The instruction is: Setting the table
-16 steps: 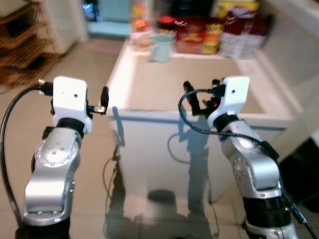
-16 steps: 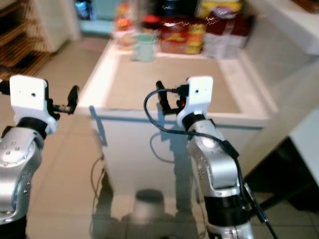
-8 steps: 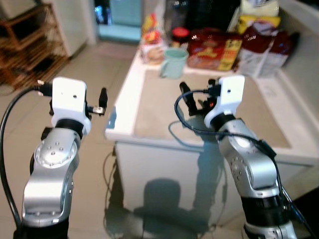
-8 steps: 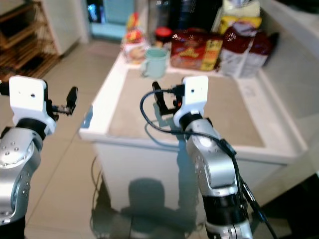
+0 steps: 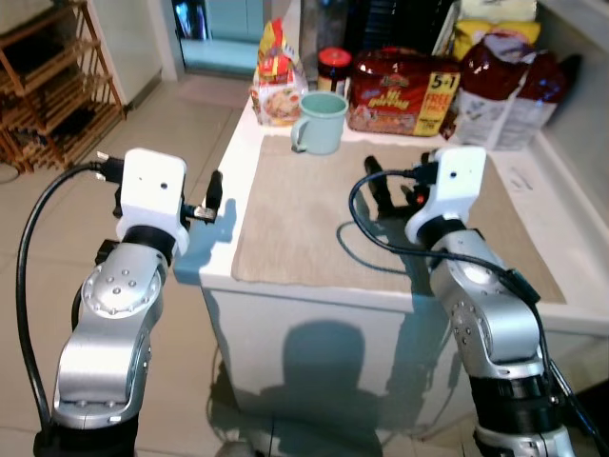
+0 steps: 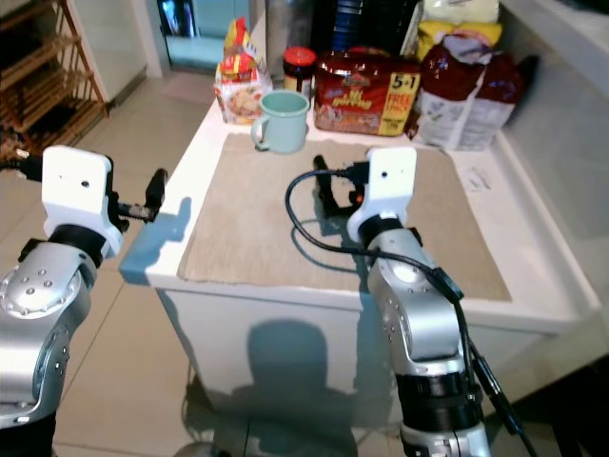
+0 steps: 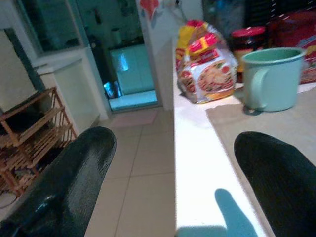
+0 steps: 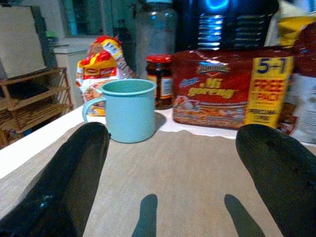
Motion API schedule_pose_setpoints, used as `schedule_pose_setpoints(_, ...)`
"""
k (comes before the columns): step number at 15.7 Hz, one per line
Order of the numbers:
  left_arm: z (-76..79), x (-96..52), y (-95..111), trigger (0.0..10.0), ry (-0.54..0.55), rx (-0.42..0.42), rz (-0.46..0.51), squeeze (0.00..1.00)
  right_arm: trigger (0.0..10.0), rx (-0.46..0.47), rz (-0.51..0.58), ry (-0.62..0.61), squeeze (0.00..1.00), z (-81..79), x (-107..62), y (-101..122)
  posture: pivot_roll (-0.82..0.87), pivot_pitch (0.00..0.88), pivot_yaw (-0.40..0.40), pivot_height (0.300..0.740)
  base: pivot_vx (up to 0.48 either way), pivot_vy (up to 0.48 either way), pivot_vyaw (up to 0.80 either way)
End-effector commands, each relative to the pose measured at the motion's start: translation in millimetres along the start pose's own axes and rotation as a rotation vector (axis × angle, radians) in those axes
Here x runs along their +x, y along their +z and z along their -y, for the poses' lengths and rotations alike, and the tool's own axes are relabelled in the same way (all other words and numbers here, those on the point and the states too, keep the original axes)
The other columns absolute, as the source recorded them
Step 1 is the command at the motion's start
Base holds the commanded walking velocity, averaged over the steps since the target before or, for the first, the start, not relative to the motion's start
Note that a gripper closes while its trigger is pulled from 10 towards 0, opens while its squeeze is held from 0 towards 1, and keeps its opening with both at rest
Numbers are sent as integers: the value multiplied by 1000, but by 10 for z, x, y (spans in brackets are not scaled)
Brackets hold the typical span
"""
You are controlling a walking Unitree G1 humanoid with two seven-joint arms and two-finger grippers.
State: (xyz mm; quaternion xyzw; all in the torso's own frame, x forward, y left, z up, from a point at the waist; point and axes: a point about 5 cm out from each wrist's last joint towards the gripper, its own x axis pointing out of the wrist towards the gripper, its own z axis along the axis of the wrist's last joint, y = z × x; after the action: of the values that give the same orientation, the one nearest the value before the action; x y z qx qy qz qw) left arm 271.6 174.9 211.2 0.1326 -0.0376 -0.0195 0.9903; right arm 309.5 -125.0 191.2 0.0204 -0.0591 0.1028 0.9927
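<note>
A white table (image 5: 249, 175) carries a beige placemat (image 5: 314, 214) with the green mug (image 5: 320, 123) at its 11 o'clock corner, while the right gripper (image 5: 392, 193) and left gripper (image 5: 211, 195), both spread empty, seem mid-approach, reaching for the mug likely next.

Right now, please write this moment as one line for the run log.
phase: approach | left tool: open, beside table edge | right tool: open, over mat | mug: far end of mat, untouched
</note>
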Motion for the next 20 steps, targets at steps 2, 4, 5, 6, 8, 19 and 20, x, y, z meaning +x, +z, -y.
schedule_pose_setpoints(2,42,21,26,10000,-24,25,14,0,10000,-1,-13,-41,0,85,-23,-20,127,28,-18,740,0,0,0)
schedule_pose_setpoints(4,21,41,58,10000,-19,34,44,0,10000,17,-30,-32,0,85,-36,-48,127,27,-16,740,0,0,-400)
schedule_pose_setpoints(5,9,45,65,10000,-12,26,46,0,10000,16,-32,-29,0,82,-40,-52,127,27,-16,740,319,0,-800)
schedule_pose_setpoints(6,-4,51,65,10000,-5,31,46,0,10000,15,-37,-23,0,75,-44,-59,125,26,-14,740,360,0,-800)
schedule_pose_setpoints(8,-30,61,57,10000,16,30,42,0,10000,10,-39,16,0,28,-51,-64,126,25,-15,740,362,0,0)
schedule_pose_setpoints(19,-33,44,39,10000,8,3,41,0,10000,7,-62,107,0,-39,-98,-110,129,11,-22,740,157,0,0)
schedule_pose_setpoints(20,-34,44,41,10000,8,3,42,0,10000,7,-63,108,0,-40,-99,-111,129,11,-22,740,0,0,0)
